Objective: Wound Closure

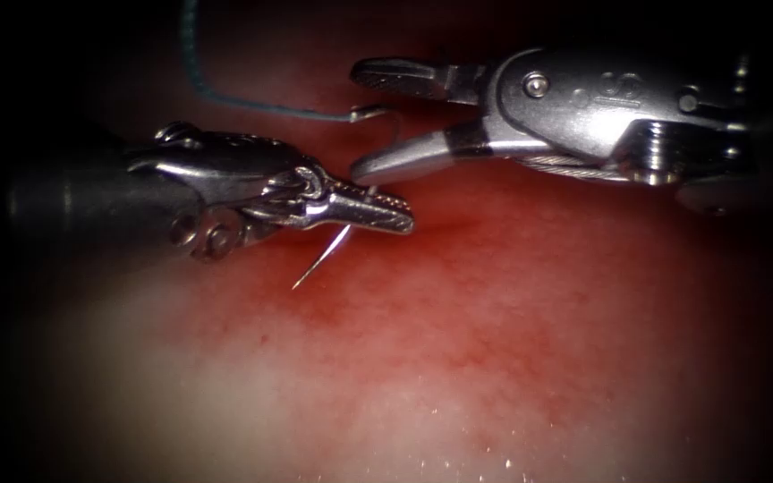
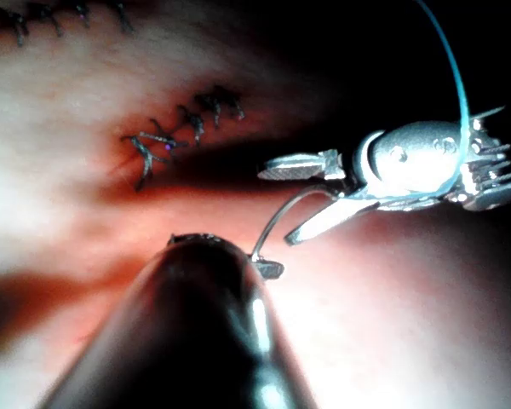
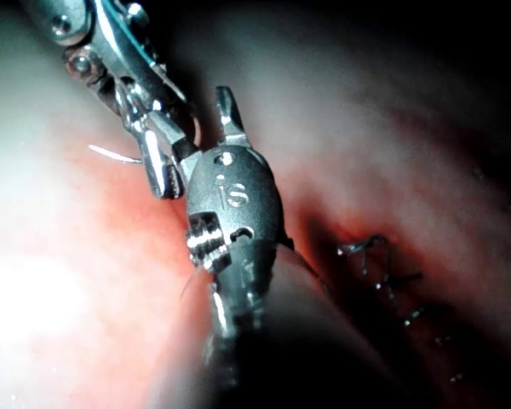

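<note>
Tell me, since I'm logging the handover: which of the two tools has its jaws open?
The right arm's tool, with its jaws spread wide around the needle's thread end. The left arm's tool is shut on the needle near its tip.

left tool [image 1: 378,210] left of right tool [image 1: 386,121], needle [image 1: 319,264] between

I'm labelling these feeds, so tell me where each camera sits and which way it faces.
Endoscope: above, in front of the tissue; left pincer shut on the needle between middle and tip, needle clear of tissue; right pincer open, empty.
Left wrist: along the left shaft toward the right pincer and thread.
Right wrist: along the right shaft toward the left pincer.
Shared: both wrist views show the stitches.
</note>
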Robot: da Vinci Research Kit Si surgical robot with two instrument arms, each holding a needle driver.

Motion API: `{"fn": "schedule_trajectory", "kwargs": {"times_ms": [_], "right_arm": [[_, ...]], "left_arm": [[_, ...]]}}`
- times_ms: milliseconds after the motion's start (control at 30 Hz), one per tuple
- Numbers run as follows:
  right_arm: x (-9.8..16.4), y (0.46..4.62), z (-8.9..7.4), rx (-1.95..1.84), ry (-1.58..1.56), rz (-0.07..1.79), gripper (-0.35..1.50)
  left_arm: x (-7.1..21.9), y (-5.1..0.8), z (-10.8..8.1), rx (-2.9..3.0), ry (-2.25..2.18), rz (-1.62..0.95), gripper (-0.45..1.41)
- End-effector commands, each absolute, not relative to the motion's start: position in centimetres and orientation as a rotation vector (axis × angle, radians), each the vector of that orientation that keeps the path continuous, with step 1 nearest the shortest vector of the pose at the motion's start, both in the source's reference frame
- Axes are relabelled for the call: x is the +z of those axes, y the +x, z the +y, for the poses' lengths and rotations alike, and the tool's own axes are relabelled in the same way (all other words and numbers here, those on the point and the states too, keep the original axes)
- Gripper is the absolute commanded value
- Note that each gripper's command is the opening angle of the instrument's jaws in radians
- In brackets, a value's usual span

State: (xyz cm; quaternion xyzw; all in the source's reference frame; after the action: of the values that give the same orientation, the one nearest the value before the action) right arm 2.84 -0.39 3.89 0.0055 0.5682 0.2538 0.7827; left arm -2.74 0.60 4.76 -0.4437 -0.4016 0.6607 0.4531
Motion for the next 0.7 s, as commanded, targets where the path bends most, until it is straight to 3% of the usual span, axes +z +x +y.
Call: {"fn": "schedule_trajectory", "kwargs": {"times_ms": [33,367,700], "right_arm": [[3.94,2.93,-0.42,0.583,-0.022,1.232,0.54],[4.00,2.97,-0.54,0.702,-0.211,1.188,0.14],[4.01,3.09,-0.57,0.680,-0.231,1.200,0.14]], "left_arm": [[4.81,-2.79,0.61,1.618,-1.104,-0.974,-0.45],[4.80,-2.74,0.59,1.518,-1.157,-0.885,-0.45],[4.79,-2.77,0.56,1.512,-1.151,-0.872,-0.45]]}}
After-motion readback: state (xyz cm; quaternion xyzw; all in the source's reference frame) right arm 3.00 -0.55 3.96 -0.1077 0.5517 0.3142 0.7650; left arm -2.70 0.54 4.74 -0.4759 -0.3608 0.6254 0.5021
